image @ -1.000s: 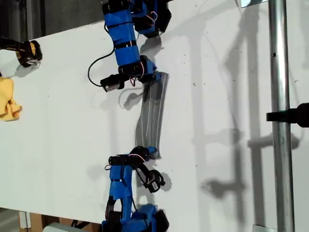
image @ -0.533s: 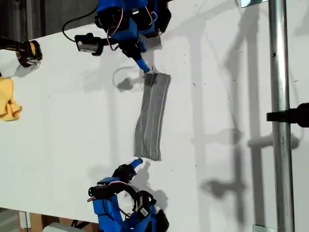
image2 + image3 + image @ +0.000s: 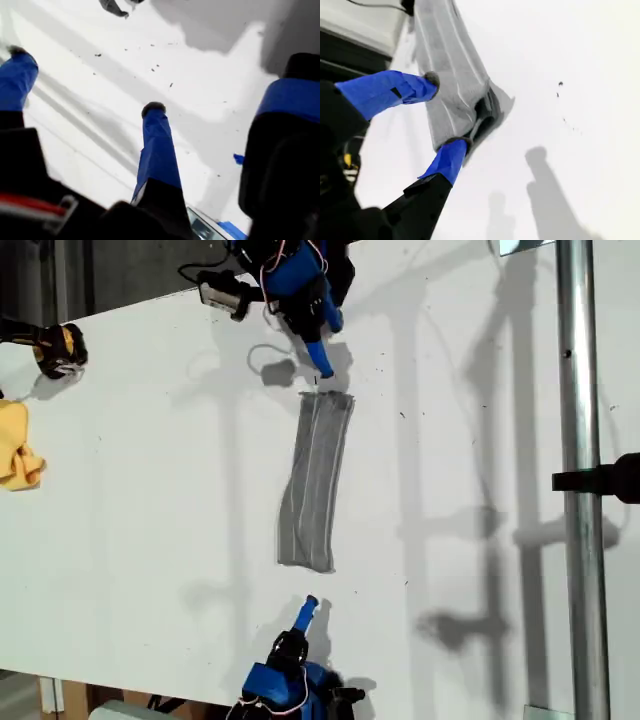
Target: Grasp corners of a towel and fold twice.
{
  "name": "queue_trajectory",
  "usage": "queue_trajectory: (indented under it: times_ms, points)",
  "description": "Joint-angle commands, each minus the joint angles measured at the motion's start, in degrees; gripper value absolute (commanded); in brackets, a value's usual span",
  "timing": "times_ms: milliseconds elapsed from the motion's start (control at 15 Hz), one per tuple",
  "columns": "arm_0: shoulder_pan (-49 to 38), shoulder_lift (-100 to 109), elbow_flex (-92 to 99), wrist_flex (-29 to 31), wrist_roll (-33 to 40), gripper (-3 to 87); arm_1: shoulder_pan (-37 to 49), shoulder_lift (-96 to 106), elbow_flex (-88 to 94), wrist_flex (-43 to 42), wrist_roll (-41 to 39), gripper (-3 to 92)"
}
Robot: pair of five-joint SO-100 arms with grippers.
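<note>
The grey striped towel [image 3: 315,480] lies folded into a narrow strip in the middle of the white table [image 3: 150,540]. My first gripper [image 3: 322,368] hovers just past the towel's far end, at the exterior view's top. It is open with nothing in it [image 3: 85,82]. Only one corner of the towel [image 3: 112,6] shows in the first wrist view. At the exterior view's bottom, my second gripper [image 3: 308,608] sits short of the near end. It is open too [image 3: 445,112], and the layered end of the towel [image 3: 450,55] shows beyond its fingertips [image 3: 457,145].
A yellow cloth [image 3: 18,445] and a black-and-yellow object [image 3: 55,348] lie at the exterior view's left. A metal pole [image 3: 580,480] with a black clamp [image 3: 605,478] runs down the exterior view's right. The table's far edge slants across the exterior view's top left.
Both grippers were at the towel's ends a second ago. They have let go and drawn back, one toward the exterior view's top, the other toward its bottom. The towel now lies flat.
</note>
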Motion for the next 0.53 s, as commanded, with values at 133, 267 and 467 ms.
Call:
queue_trajectory:
  times_ms: [133, 267, 467]
  points:
    - [3.34, 13.97, 6.94, -0.7, -2.72, 17.8, 0.09, 2.37, 7.29, -8.26, 2.64, 42.8]
    - [2.55, 13.97, 7.29, -0.79, -2.46, 17.9, 3.16, -1.14, 10.55, -13.54, 1.85, 42.6]
    - [2.29, 13.97, 7.38, -0.79, -2.29, 18.1, 12.92, -10.28, 7.82, -16.61, -6.59, 42.6]
